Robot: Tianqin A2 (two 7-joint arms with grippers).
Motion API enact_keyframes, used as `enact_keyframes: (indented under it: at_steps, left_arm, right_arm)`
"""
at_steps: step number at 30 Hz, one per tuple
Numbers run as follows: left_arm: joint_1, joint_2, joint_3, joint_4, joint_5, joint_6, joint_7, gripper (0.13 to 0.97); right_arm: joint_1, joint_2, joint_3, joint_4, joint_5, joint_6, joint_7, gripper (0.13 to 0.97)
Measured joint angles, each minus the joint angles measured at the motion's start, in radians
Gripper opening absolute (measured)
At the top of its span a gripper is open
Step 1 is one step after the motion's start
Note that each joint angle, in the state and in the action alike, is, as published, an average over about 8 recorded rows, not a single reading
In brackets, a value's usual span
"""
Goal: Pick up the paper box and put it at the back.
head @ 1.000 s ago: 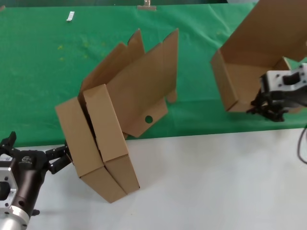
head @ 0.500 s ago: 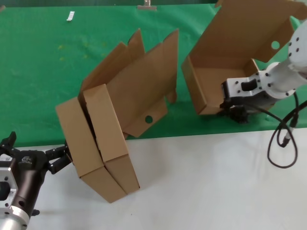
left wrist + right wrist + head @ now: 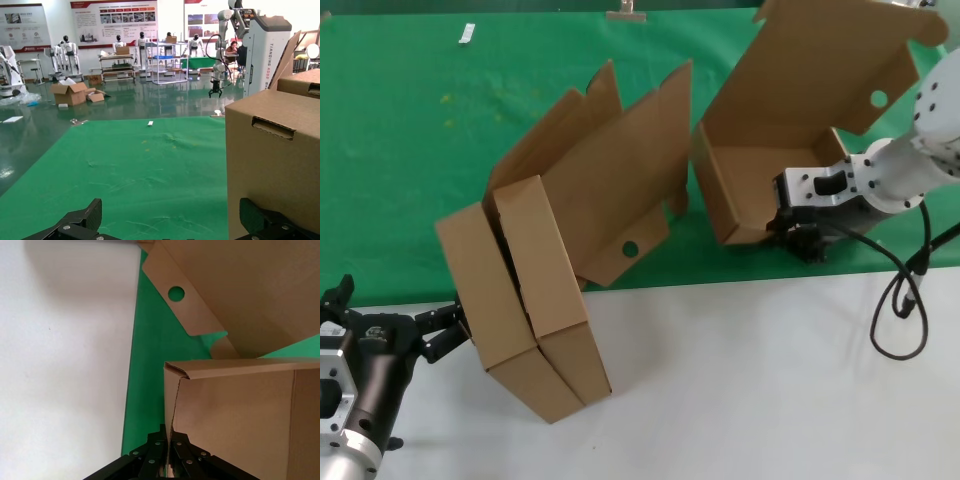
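The paper box [image 3: 760,185] is an open brown cardboard mailer with its lid raised and a round hole in the tuck flap. It hangs tilted over the green cloth [image 3: 410,150] at the right. My right gripper [image 3: 798,238] is shut on the box's front wall; the right wrist view shows the jaws pinching the wall's edge [image 3: 170,405] at my right gripper [image 3: 169,452]. My left gripper [image 3: 395,320] is open at the front left, beside the two stacked boxes; it also shows in the left wrist view [image 3: 172,222].
Two other matching brown boxes [image 3: 535,300] lean together in the middle, straddling the cloth's edge and the white tabletop [image 3: 750,380]. One stands close by in the left wrist view [image 3: 275,165]. A black cable [image 3: 900,300] hangs from the right arm.
My right gripper has carried the paper box to the left over the green cloth, toward the two other boxes. The left arm has not moved.
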State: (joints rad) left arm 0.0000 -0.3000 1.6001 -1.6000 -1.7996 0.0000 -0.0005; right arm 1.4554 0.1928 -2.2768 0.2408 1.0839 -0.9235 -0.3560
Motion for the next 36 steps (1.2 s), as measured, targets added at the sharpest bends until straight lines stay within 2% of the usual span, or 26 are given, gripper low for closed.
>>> enact_keyframes:
  at_steps: [10, 20, 24, 30, 33, 36]
  left_arm:
    - [0.0, 0.0, 0.0, 0.0, 0.0, 0.0, 0.0, 0.966]
    - [0.0, 0.0, 0.0, 0.0, 0.0, 0.0, 0.0, 0.966]
    - [0.0, 0.0, 0.0, 0.0, 0.0, 0.0, 0.0, 0.966]
    - [0.0, 0.0, 0.0, 0.0, 0.0, 0.0, 0.0, 0.966]
    - [0.0, 0.0, 0.0, 0.0, 0.0, 0.0, 0.0, 0.966]
    - [0.0, 0.0, 0.0, 0.0, 0.0, 0.0, 0.0, 0.966]
  right_arm:
    - [0.017, 0.024, 0.021, 0.016, 0.029, -0.032, -0.022, 0.183]
    - [-0.043, 0.131, 0.033, 0.207, 0.037, -0.094, 0.052, 0.286]
    - [-0.063, 0.168, 0.051, 0.273, 0.056, -0.116, 0.069, 0.286]
    - [-0.1, 0.238, 0.11, 0.402, 0.121, -0.144, 0.111, 0.41]
    - [-0.155, 0.299, 0.161, 0.516, 0.17, -0.15, 0.161, 0.451]
    - [-0.236, 0.37, 0.216, 0.647, 0.224, -0.146, 0.217, 0.532]
